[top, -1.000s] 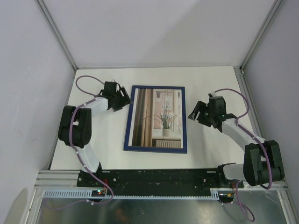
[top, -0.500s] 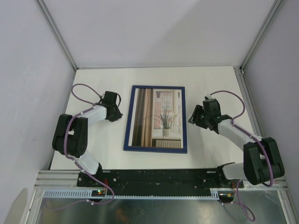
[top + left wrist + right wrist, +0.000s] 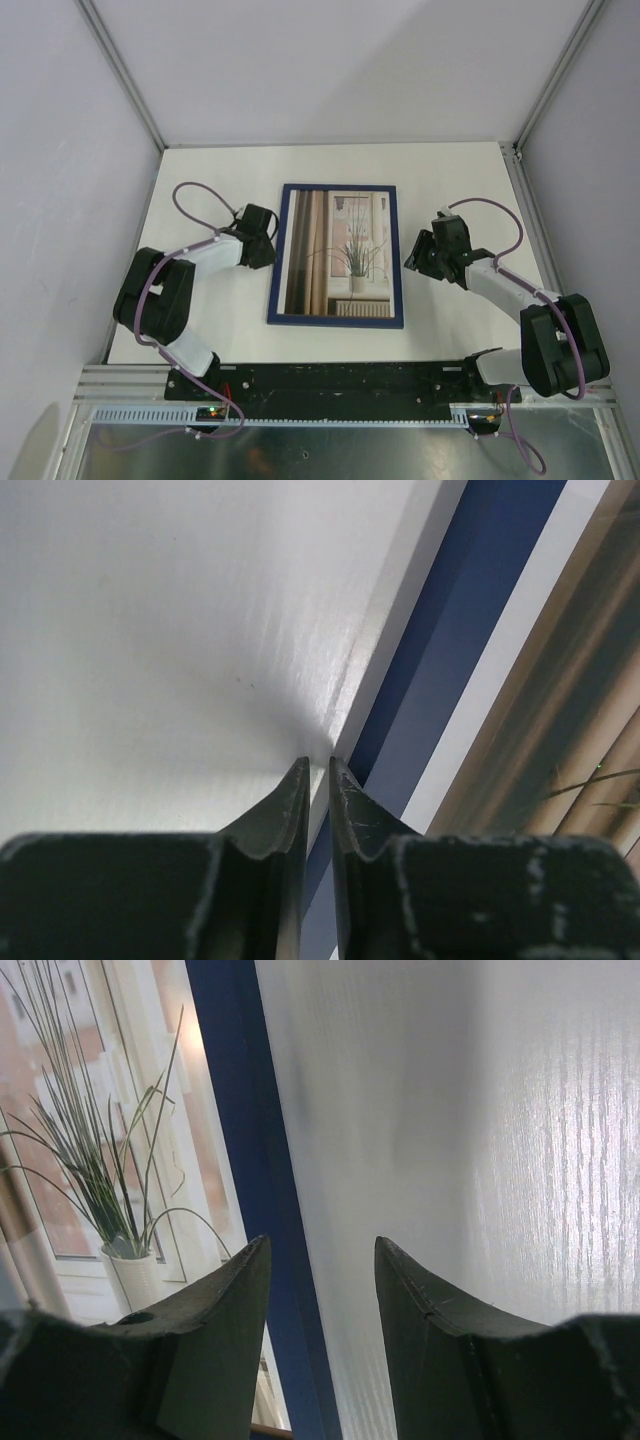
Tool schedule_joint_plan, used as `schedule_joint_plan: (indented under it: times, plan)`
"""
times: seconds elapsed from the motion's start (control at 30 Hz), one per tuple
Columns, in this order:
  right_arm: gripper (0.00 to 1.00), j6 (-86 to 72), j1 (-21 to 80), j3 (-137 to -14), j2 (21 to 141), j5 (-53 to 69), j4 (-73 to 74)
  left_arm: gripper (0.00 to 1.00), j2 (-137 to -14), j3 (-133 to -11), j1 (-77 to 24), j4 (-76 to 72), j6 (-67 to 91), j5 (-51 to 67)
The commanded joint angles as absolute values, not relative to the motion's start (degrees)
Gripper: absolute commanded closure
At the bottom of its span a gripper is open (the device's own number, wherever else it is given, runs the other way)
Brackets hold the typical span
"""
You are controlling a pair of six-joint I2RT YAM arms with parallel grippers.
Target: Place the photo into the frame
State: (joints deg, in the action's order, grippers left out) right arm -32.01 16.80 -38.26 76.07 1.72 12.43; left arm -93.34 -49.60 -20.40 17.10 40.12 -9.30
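Fingers at both long sides of the framed photo

Left fingers (image 3: 280, 810) stand almost pressed together, with only a thin slit between the tips, right at the outer left edge of the frame (image 3: 470, 610); whether they pinch that edge cannot be told. Right fingers (image 3: 215, 1310) are spread with nothing between them, one tip over the navy right border, the other over the bare white counter (image 3: 500, 1110). Frame lies flat, navy side up, mid-counter, with the photo (image 3: 335, 250) of a potted plant at a window inside it. Compared with a second ago, the left arm has come in to the frame's edge and its fingers have narrowed; the right fingers have narrowed too, staying just beside the right border.
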Motion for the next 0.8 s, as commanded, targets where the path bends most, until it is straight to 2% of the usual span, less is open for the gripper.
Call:
schedule_joint_plan:
  times: [0.0,0.37,0.63,0.77]
  plan:
    - [0.50,-32.76,17.22,-38.19,74.72,0.25,12.06,0.83,-91.50,-48.40,-22.14,17.41,42.06,-9.66]
    - [0.50,-32.93,17.65,-38.22,74.84,0.10,12.11,0.82,-91.69,-48.64,-22.86,17.42,41.77,-10.23]
    - [0.50,-32.61,17.60,-38.55,72.51,0.86,12.38,0.70,-89.14,-52.05,-22.16,19.36,37.72,-13.06]
    - [0.45,-32.57,17.50,-40.29,70.47,1.32,13.74,0.58,-85.12,-55.03,-22.01,21.50,35.50,-12.27]
